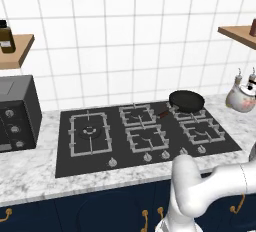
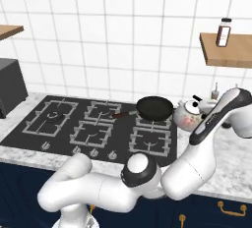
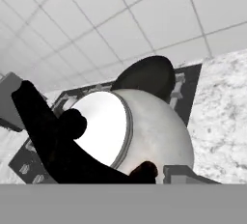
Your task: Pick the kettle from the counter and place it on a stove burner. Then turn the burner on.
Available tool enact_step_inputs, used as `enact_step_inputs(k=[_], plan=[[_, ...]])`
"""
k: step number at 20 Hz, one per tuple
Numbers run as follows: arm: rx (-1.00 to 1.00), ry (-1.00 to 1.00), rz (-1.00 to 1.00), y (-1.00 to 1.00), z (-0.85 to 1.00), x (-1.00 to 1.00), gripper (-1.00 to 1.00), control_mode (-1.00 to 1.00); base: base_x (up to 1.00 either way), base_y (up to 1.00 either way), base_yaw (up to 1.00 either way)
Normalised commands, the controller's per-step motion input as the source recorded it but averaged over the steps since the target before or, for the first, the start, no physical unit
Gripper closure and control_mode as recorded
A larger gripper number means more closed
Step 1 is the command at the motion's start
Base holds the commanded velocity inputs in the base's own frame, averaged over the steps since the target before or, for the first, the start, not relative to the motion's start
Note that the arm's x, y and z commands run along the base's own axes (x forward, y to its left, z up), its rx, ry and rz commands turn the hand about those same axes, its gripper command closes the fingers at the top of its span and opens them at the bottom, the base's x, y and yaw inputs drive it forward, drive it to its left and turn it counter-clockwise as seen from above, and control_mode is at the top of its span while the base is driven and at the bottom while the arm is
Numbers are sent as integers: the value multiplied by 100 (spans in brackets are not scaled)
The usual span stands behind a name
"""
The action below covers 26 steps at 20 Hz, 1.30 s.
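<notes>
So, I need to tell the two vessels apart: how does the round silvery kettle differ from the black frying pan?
The round silvery kettle is pale, tall and bulbous; the black frying pan is dark, flat and shallow. The kettle is right of the cooktop; the pan sits on a back grate. Both are round.

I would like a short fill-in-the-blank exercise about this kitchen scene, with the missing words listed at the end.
1. The kettle is near the ______ end of the cooktop.
2. The black frying pan sits on a ______ burner grate.
3. The largest burner has ______ standing on it.
4. The bottle stands on a wooden ______.

Missing words: right; rear; nothing; shelf
</notes>
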Motion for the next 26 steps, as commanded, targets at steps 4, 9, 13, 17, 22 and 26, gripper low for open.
enact_step_inputs(k=[4,9,13,17,22,26], plan=[[0,-22,21,100,38,-7,100,-100,0,0,0],[0,-24,19,100,33,-6,100,-100,0,0,0],[0,-22,16,100,15,-3,100,-100,0,0,0],[-2,-16,12,100,1,0,100,-100,0,0,0],[-7,-9,5,100,0,0,100,-100,0,0,0],[-14,-4,1,100,0,0,100,-100,0,0,0]])
